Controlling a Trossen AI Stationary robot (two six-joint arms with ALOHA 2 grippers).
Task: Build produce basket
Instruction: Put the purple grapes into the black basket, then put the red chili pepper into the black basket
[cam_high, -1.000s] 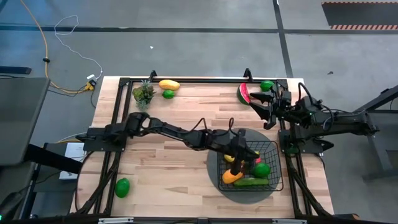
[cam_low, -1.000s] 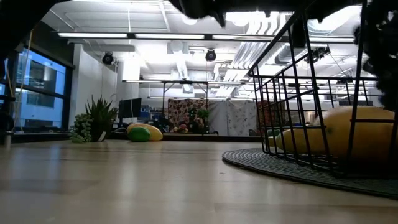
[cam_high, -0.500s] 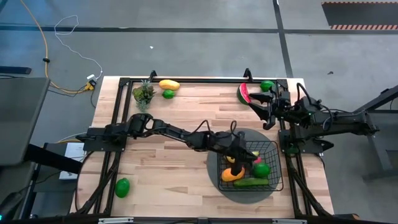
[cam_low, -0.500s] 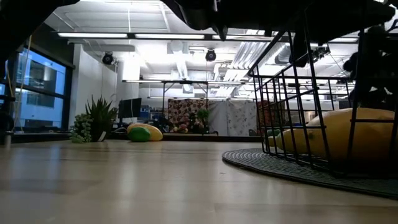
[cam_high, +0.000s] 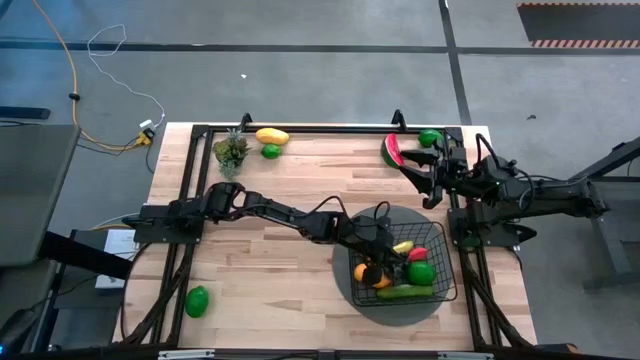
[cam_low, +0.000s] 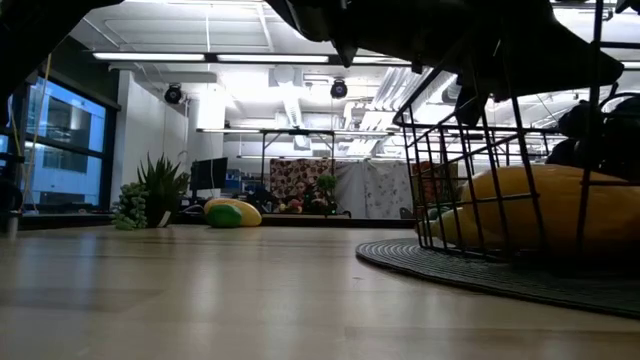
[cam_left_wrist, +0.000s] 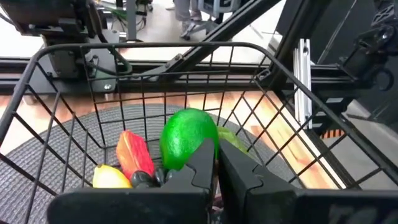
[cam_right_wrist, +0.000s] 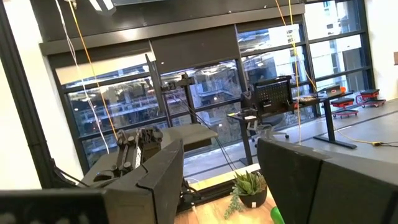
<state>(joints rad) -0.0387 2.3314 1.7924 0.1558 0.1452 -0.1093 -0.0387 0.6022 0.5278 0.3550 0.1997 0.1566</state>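
The black wire basket stands on a round grey mat at the right of the table. In it lie an orange mango, a yellow banana, a red chili, a green lime and a cucumber. My left gripper reaches into the basket from the table's left, shut, with the dark grapes below it. Raised at the far right, near a watermelon slice and a lime, my right gripper is open and holds nothing. My left gripper is shut on the dark grapes, but its own fingers hide the place of contact. The fingers slant down into the basket from the table's left. The bunch hangs under them beside the mango; I cannot tell whether it rests on the fruit.
At the far left of the table stand a small green plant, a yellow fruit and a lime. Another lime lies near the front left corner. A black frame runs round the table's edges.
My left gripper has sunk into the basket and tipped further downward, staying shut. The dark grapes have come down with it, from above the basket's rim to level with the fruit inside.
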